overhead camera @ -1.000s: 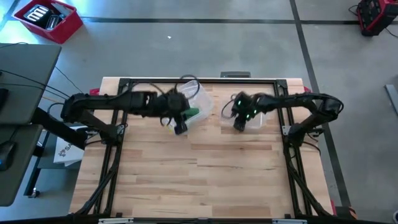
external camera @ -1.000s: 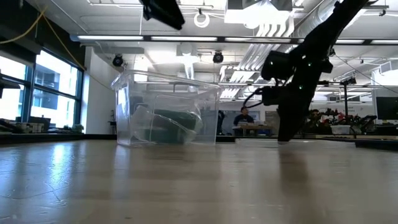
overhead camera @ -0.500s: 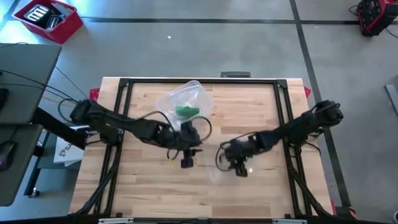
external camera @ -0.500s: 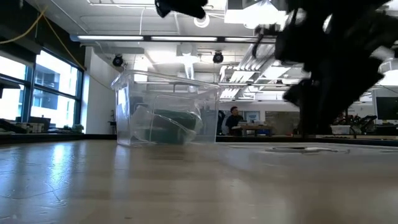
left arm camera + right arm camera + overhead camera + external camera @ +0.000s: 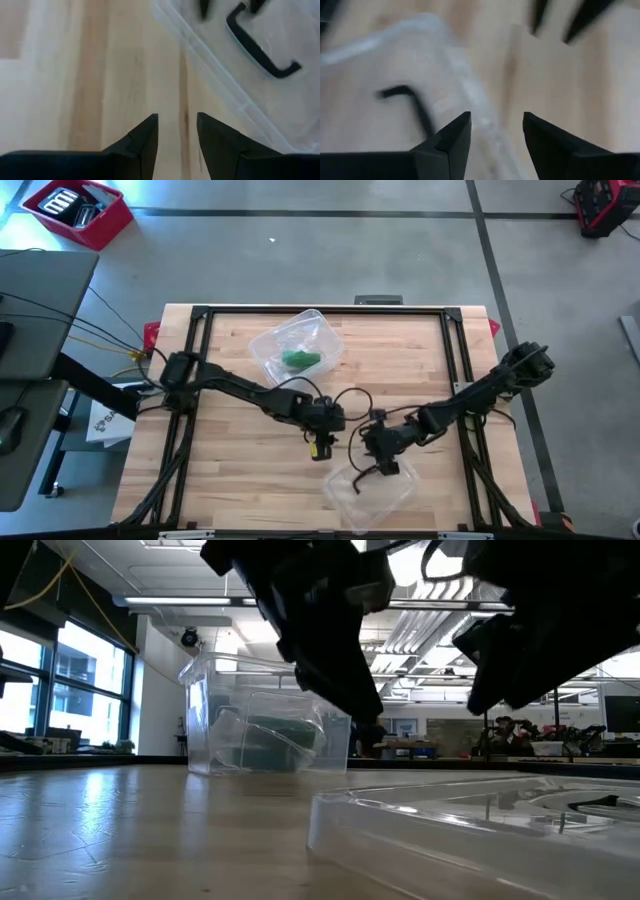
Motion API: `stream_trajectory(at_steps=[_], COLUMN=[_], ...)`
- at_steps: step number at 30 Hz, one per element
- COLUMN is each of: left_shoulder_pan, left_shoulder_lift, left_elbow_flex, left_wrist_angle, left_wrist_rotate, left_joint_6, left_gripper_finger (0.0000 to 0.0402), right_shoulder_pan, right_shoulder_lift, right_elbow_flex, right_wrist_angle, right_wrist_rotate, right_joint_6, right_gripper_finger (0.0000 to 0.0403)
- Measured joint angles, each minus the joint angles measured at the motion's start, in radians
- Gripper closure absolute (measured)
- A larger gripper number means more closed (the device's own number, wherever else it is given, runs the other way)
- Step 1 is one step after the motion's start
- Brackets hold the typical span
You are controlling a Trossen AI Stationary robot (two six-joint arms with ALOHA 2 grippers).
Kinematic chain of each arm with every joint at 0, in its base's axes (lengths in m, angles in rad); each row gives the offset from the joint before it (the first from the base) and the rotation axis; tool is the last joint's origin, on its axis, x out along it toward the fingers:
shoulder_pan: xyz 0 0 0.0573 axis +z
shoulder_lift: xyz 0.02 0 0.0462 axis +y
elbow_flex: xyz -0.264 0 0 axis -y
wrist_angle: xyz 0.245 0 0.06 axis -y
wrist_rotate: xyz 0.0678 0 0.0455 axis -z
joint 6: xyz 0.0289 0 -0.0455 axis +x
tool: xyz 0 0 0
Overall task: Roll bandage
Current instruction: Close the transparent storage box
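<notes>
left gripper [image 5: 320, 448]: empty, parted, mid-table | right gripper [image 5: 388, 467]: empty, parted, over near clear plastic lid [image 5: 368, 492] | green bandage roll [image 5: 300, 360]: in far clear plastic tub [image 5: 268, 347]

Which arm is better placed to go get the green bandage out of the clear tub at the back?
Left, probably. The left gripper is open and empty, with its arm already running past the tub holding the green bandage. The right gripper hangs over the clear lid.

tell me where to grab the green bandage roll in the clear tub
Grip the green bandage roll across its narrow sides, coming straight down through the open top of the clear tub. The tub walls enclose it all round, so a side approach looks blocked. Both the left gripper and the right gripper are well away from it.
</notes>
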State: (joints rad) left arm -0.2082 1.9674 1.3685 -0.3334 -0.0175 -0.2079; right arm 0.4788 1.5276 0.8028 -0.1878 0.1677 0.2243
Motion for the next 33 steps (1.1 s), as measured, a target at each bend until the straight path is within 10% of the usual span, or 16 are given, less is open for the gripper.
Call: stream_trajectory(at_steps=[7,25,33], left_shoulder_pan=[-0.042,-0.065,-0.022], left_shoulder_lift=[0.034,-0.169,-0.25], left_elbow_flex=[0.0,-0.281,-0.468], left_wrist_angle=[0.064,0.077,0.452], left_wrist_rotate=[0.077,-0.049,-0.036], left_joint_6=[0.026,-0.229,-0.29], left_gripper_finger=[0.0284,0.0311,0.0325], right_shoulder_pan=[0.101,0.097,0.028], right_shoulder_lift=[0.022,0.208,0.078], right_elbow_flex=[0.019,0.021,0.019], right_wrist_angle=[0.07,0.088,0.048], right_wrist_rotate=[-0.09,0.299,0.249], right_joint_6=[-0.026,-0.343,-0.451], right_gripper_finger=[0.0186,0.0171,0.0171])
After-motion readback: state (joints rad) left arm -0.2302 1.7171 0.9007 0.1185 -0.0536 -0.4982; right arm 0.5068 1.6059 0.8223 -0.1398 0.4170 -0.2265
